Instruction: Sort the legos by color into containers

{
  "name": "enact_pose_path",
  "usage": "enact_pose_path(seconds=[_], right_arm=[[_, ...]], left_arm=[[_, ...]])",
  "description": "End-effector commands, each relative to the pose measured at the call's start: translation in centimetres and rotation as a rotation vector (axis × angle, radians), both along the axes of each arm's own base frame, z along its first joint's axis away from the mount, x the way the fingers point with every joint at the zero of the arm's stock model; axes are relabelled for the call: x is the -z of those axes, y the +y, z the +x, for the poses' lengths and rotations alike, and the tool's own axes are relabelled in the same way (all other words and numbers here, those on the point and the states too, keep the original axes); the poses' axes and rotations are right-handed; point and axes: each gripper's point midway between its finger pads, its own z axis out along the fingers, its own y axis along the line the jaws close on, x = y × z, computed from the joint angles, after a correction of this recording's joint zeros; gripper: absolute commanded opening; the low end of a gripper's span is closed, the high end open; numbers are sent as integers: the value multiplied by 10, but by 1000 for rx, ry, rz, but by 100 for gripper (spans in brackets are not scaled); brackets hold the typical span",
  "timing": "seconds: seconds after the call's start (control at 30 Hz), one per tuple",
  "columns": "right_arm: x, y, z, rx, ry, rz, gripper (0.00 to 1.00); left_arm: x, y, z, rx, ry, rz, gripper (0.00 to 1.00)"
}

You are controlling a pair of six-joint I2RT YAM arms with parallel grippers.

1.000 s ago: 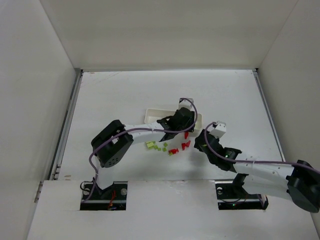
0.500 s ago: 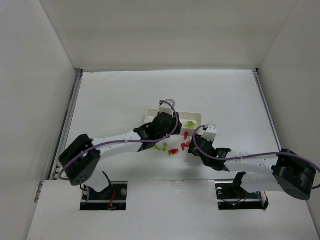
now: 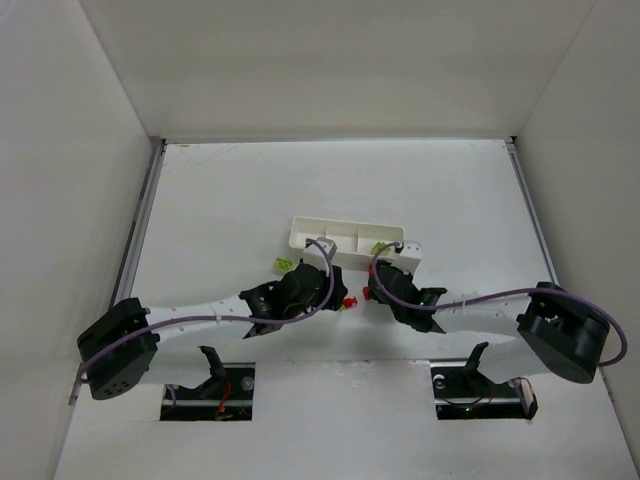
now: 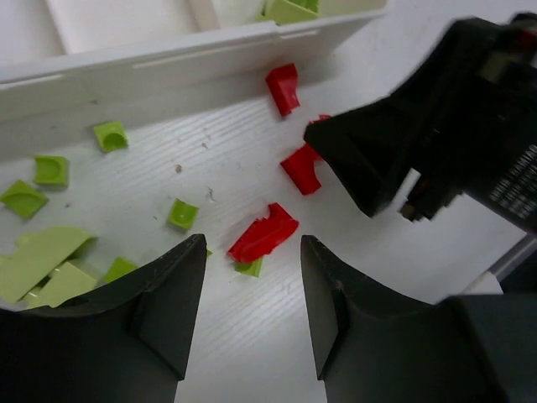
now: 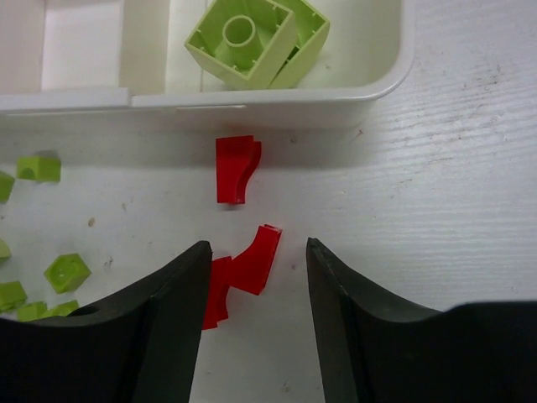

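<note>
The white tray [image 3: 340, 237] lies at mid-table, with lime-green legos [image 5: 256, 40] in its right compartment. Loose red legos [image 3: 349, 301] and green ones lie on the table just in front of it. My left gripper [image 4: 252, 260] is open and empty, low over the table, with a red lego [image 4: 263, 235] just beyond its fingertips. My right gripper [image 5: 258, 262] is open, with a red lego [image 5: 257, 260] lying on the table between its jaws. Another red lego [image 5: 235, 168] lies near the tray wall [image 5: 252, 105]. From above, the left gripper [image 3: 333, 294] and the right gripper [image 3: 373, 289] face each other closely.
Small green legos [image 4: 109, 134] are scattered left of the red ones, and one green piece [image 3: 283, 265] lies apart to the left. The right gripper's black body [image 4: 436, 143] fills the right of the left wrist view. White walls enclose the table.
My left gripper has drawn back from over the tray's right compartment, leaving green legos there, and come near the loose pile. My right gripper has moved left to the red legos.
</note>
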Motion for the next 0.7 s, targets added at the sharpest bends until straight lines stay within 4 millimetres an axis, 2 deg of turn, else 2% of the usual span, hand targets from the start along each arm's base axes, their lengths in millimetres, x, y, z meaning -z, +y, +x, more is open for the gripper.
enact_pose_path(seconds=[0.0,0.13,0.33,0.47,0.67], right_arm=[[-8,12,12,23,-19,45,52],[0,8,11,53,-1,38,46],[11,5,10,63,23,12,29],[8,2,8,60,15,14,22],[-9,0,7,46,-19,40,21]], left_arm=[[-2,-14,-16,99,-32,6,47],[3,-20,-22,136,-38,21,49],[17,-23,-20,160,-47,70,50],[25,-23,-18,173,-51,101,50],[34,-34,-22,219,-49,120,48]])
